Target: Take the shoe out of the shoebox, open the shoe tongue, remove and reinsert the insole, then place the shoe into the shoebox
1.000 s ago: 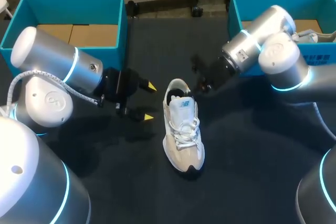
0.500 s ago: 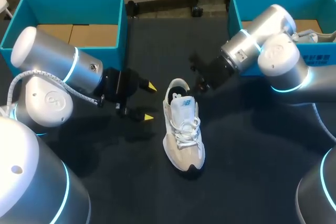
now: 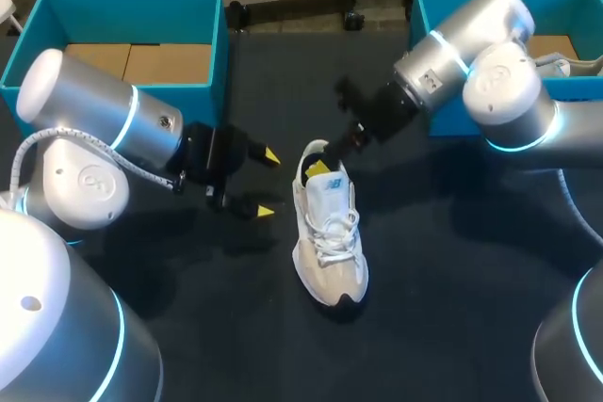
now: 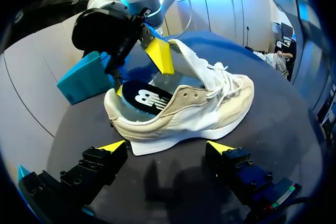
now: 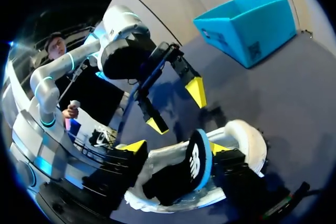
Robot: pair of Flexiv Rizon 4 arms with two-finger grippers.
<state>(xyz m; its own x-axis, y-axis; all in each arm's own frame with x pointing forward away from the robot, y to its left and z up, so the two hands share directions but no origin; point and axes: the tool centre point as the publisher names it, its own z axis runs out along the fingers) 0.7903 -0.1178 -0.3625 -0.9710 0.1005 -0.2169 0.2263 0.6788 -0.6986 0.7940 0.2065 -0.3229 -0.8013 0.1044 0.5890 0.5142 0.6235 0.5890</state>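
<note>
Item: white and beige sneaker [image 3: 330,233], upright on its sole on the dark table [image 3: 452,280], out of both boxes. Its long axis runs away from you, heel at the far end and toe at the near end. Teal shoebox [image 3: 222,35] stands well off at far left, and a second teal box [image 3: 420,16] at far right. Insole [image 5: 198,161]: dark with a blue edge, its heel end tipped up out of the collar and its front part down inside the shoe. Right gripper [image 5: 174,147]: comes in from far right and sits over the heel opening, fingers spread with the insole standing between them. One tip is close against the insole and the other apart from it, so no two-sided pinch shows. Left gripper [image 3: 268,184]: just beside the shoe's left flank, level with the collar, fingers wide apart and holding nothing, aimed across the shoe's length. Judgement: your right arm is the nearer one to the insole. The pull would run up and back out of the heel, and your left gripper is placed to steady the shoe from the side.
</note>
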